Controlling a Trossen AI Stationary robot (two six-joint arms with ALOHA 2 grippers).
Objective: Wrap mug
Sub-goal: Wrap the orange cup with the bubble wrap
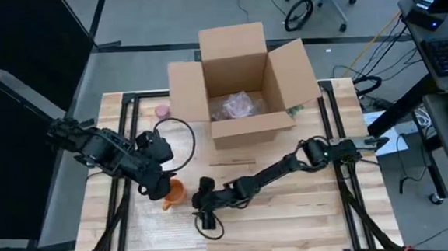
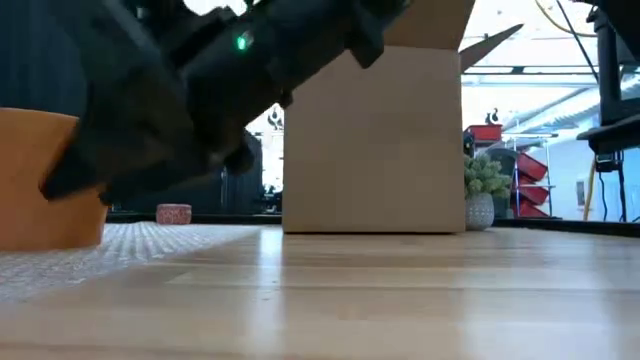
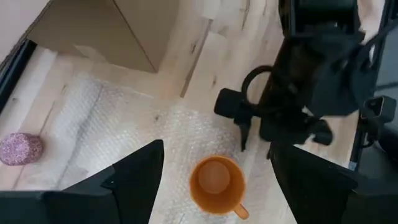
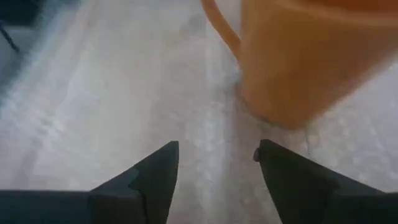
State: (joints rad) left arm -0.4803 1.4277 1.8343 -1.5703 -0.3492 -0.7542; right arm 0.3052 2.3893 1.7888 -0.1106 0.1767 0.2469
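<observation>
With the orange ceramic mug (image 3: 215, 184) standing on the clear bubble-wrap sheet (image 3: 118, 124), the right end effector (image 4: 214, 163), spread and empty, likely next pinches its edge.

The high view looks down at a slant on the whole tabletop (image 1: 291, 207), from far enough to take in both arms, the open box (image 1: 241, 85) and the floor around. The low view sits at tabletop (image 2: 400, 300) height, facing level across the wood toward the box (image 2: 375, 140) and the room behind; a dark arm fills its upper left, very near the lens. The left wrist view looks down from above on the mug (image 3: 216, 184) and bubble wrap (image 3: 112, 124). The right wrist view lies close to the wrap (image 4: 112, 93), with the mug (image 4: 311, 56) right before it. All four views share the mug (image 1: 175, 192).
</observation>
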